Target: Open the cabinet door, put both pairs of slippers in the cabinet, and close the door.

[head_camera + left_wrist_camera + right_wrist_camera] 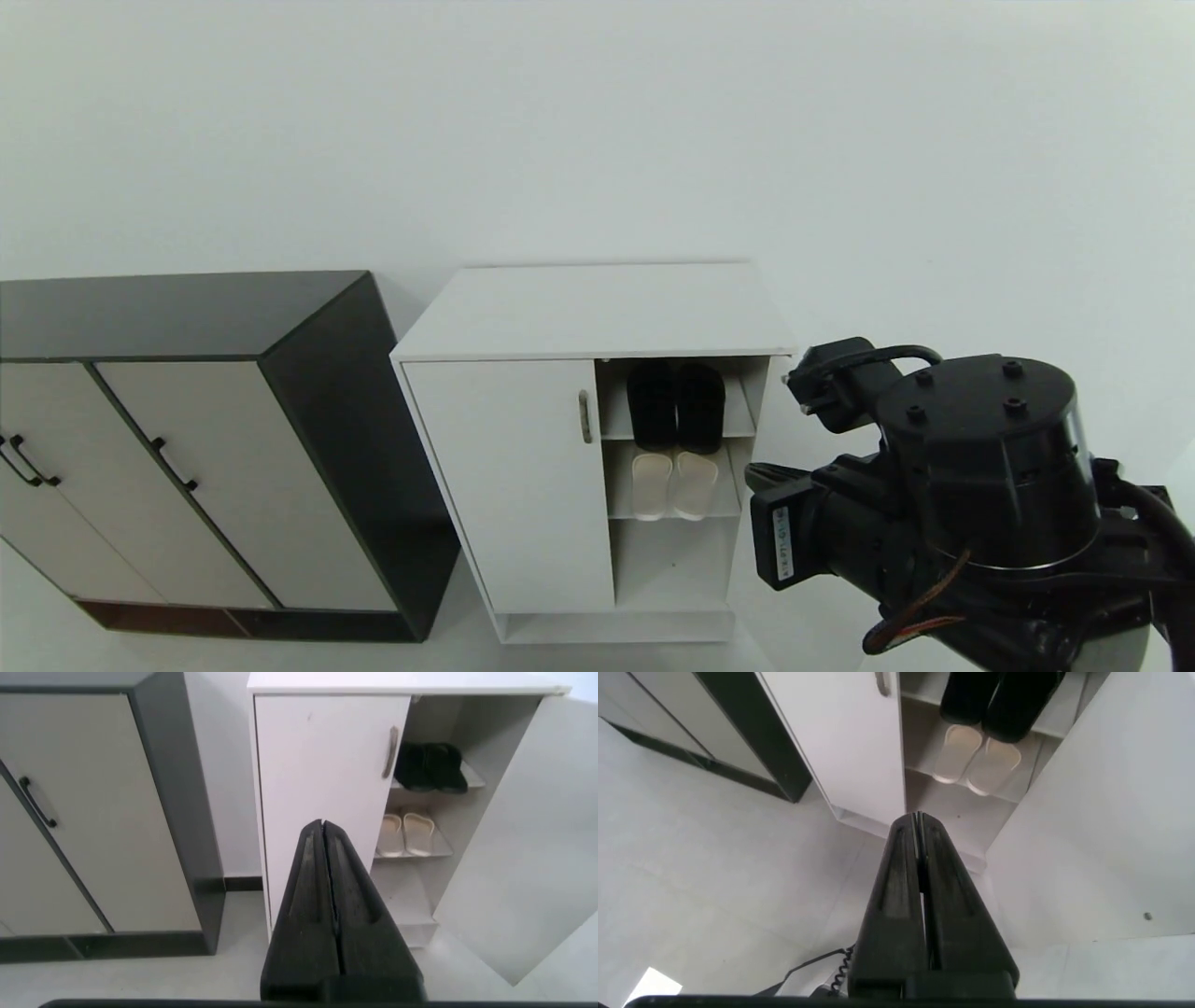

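We see the white cabinet (597, 313) with one door (523, 831) swung open. The black slippers (675, 406) sit on the top shelf (612, 425). The white slippers (674, 485) sit on the middle shelf (618, 506). So both pairs are inside. Our left gripper (323, 831) and right gripper (920, 821) are pressed together and hold nothing, out in front of the cabinet. We think only closing the door is left.

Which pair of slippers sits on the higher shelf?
The black slippers. They sit highest in the open white cabinet, directly above the white slippers, which lie one level lower.
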You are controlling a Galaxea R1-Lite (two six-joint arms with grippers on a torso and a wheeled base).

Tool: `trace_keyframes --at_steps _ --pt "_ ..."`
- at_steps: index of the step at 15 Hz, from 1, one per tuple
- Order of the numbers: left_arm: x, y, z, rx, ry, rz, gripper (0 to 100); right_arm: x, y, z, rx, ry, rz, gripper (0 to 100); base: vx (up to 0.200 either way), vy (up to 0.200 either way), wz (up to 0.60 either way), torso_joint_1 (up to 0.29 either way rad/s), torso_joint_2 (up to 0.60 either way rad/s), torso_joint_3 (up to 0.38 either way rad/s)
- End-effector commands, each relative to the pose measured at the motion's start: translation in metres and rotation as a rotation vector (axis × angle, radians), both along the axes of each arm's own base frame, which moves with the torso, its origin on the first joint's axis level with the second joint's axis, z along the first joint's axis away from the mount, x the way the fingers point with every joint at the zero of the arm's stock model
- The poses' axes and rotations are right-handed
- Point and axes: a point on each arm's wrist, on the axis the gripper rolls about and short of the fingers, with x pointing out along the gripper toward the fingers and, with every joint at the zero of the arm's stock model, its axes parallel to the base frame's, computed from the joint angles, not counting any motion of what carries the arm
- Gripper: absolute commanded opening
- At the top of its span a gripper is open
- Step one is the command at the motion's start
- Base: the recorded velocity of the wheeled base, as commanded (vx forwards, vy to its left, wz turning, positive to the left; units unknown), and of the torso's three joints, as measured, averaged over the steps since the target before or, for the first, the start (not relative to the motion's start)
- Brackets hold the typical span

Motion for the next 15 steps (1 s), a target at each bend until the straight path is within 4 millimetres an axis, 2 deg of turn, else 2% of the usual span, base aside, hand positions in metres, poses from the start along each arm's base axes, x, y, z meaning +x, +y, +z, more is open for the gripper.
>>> trace_keyframes --at_steps 1,5,13,15 --pt "0.0001 0.0000 0.0001 0.000 0.001 0.000 0 0.0009 0.0008 -0.0015 -0.005 0.002 -0.001 0 0.000 0.000 0.00 0.276 -0.61 -0.339" --pt "0.0001 0.0000 0.0001 0.000 0.001 0.000 0 0.0024 0.0007 -0.0018 -0.005 0.002 -0.006 0 0.000 0.000 0.00 0.195 -0.43 -0.233" --pt "0.0001 0.0000 0.0001 0.000 0.001 0.000 0 0.0028 0.0013 -0.0040 -0.018 -0.009 0.002 0 0.000 0.000 0.00 0.005 -0.01 -0.005" --pt "0.0001 0.0000 0.0001 0.000 0.001 0.000 0 0.0026 0.0011 -0.0036 -0.016 -0.010 0.002 0 0.000 0.000 -0.60 0.000 0.00 0.002"
